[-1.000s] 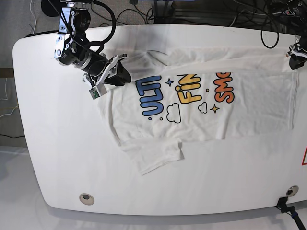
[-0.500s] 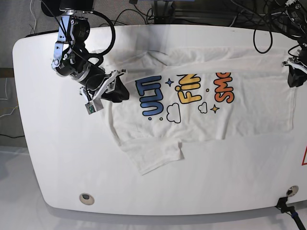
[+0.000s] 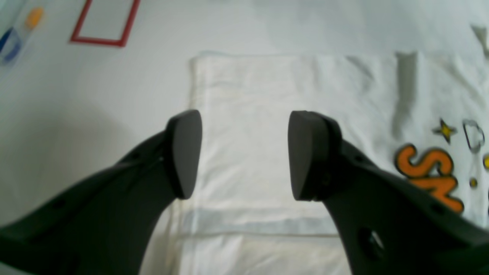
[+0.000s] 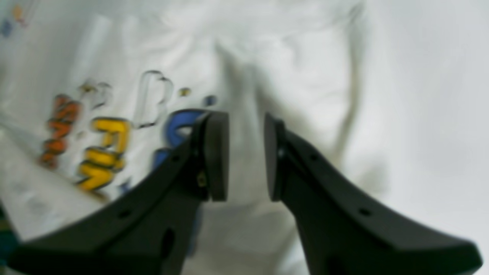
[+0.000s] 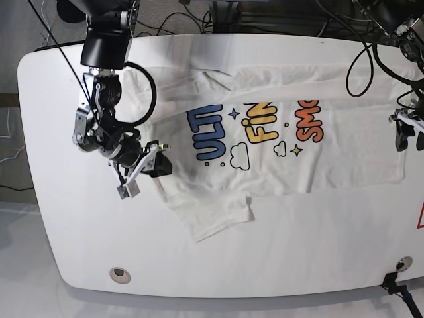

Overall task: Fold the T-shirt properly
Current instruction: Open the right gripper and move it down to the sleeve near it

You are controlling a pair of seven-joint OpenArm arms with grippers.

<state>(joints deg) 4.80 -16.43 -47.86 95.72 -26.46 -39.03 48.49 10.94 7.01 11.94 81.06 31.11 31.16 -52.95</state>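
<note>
The white T-shirt (image 5: 278, 159) lies flat on the table, print up, with its lower sleeve (image 5: 218, 215) sticking out toward the front. My right gripper (image 5: 156, 167) hovers at the shirt's left edge, just above that sleeve. In the right wrist view its fingers (image 4: 216, 156) stand a narrow gap apart over the cloth (image 4: 298, 76), and nothing sits between them. My left gripper (image 5: 405, 136) is at the shirt's right hem. The left wrist view shows that gripper (image 3: 244, 152) about half open above the hem area (image 3: 267, 95), holding nothing.
The white table (image 5: 66, 218) has a round grommet (image 5: 119, 273) near its front left corner. A red-outlined mark (image 3: 103, 23) sits on the table beyond the hem. Cables (image 5: 199, 20) run along the back edge.
My right gripper moved from the shirt's upper left toward the front, down its left edge. My left gripper travelled toward the front along the right hem and opened about halfway.
</note>
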